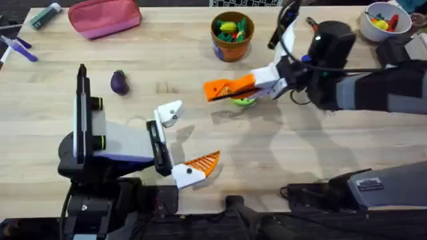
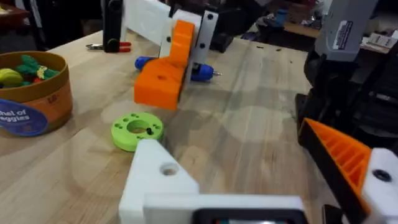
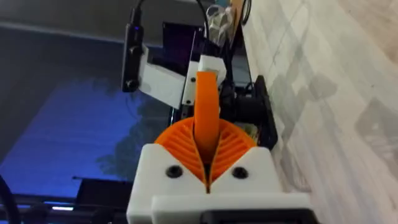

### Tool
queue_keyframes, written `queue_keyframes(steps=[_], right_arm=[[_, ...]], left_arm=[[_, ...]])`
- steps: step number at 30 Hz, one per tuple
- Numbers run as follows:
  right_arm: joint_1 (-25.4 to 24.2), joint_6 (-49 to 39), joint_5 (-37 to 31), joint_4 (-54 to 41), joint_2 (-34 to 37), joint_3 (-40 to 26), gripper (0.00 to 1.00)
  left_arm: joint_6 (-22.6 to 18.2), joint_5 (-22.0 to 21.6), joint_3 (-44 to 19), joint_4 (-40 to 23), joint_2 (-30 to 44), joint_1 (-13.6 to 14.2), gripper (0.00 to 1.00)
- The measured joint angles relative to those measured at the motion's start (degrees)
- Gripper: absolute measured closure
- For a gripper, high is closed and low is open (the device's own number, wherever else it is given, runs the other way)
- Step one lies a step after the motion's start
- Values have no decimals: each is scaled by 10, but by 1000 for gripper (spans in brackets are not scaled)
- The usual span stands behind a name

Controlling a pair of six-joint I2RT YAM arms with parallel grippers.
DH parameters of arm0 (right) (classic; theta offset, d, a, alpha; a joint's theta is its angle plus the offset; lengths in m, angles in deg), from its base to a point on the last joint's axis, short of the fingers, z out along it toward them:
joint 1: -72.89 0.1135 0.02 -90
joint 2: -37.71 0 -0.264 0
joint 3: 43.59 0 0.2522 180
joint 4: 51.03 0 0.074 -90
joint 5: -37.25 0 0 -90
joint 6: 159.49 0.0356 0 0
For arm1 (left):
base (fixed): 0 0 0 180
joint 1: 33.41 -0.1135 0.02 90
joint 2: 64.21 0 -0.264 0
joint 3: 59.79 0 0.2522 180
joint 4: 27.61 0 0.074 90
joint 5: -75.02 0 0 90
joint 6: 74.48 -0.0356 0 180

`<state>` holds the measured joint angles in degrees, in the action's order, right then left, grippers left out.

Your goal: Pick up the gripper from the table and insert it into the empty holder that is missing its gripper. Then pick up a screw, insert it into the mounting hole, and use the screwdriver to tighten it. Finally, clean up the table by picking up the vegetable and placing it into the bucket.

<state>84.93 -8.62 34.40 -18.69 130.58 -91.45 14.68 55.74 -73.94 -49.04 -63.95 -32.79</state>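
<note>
Right hand (image 1: pixel 215 90): extended level toward 9 o'clock, clamped on the gripper (image 1: pixel 227 87). Left hand (image 1: pixel 183 143): apart, holder (image 1: pixel 169 113) bare. Green disc (image 1: pixel 243 101) beneath.

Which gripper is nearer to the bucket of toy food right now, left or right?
Right. The right gripper, shut on the orange gripper finger, sits just in front of the bucket. The left gripper is farther away, near the table's front edge.
</note>
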Motion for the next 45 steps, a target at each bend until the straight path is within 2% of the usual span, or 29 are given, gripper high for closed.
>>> queue_keyframes(steps=[13,30,32,37,45], right_arm=[[83,8,1,-2,18,-7,991],[129,-13,-5,1,41,-7,991],[129,-5,-8,18,41,-5,991],[129,41,-27,134,41,29,991],[129,107,-48,149,41,46,991]], left_arm=[[0,0,0,0,0,0,16],[0,0,0,0,0,0,15],[0,0,0,0,0,0,16],[0,0,0,0,0,0,15],[0,0,0,0,0,0,15]])
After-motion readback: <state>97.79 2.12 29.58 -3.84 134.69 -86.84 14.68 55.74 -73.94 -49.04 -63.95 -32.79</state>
